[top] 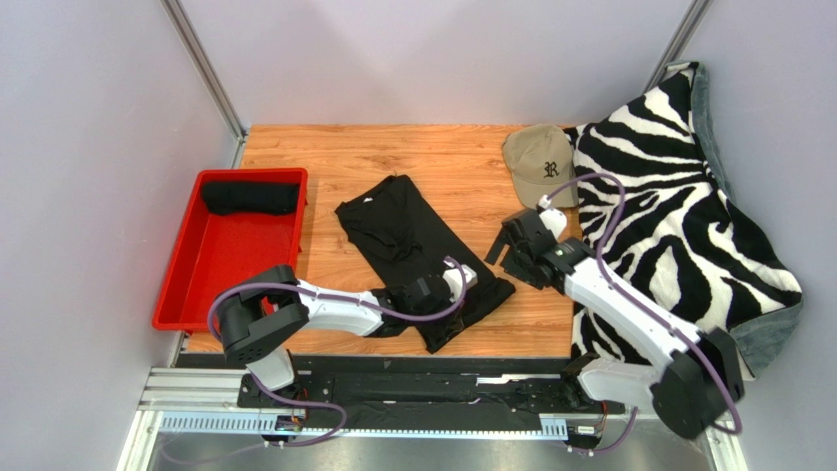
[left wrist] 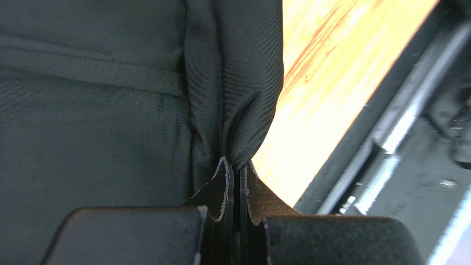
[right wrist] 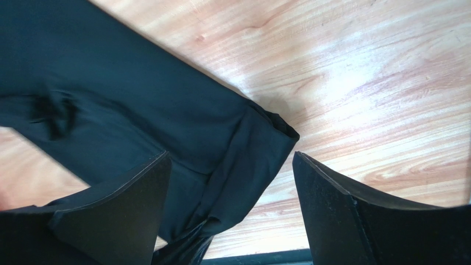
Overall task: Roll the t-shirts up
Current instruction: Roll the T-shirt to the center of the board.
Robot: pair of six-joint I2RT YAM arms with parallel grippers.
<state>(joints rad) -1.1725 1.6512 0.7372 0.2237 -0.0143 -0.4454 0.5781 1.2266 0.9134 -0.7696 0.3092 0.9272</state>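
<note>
Left jaws pinch the black t-shirt [top: 393, 231] (right jaws gape); red tray [top: 211, 270] holds a rolled shirt [top: 251, 197].

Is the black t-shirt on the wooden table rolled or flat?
Flat, not rolled: the t-shirt lies as a folded long strip; the left gripper pinches its near end.

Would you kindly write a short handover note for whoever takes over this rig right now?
Left gripper: shut on the near end of the black t-shirt.
Right gripper: open, holding nothing, over the t-shirt's near right corner.
T-shirt: folded into a long strip, flat on the table, not yet rolled.
Done: one black roll, apparently a finished shirt, lies in the red tray.
Left: roll this t-shirt, likely from the pinched end.
</note>
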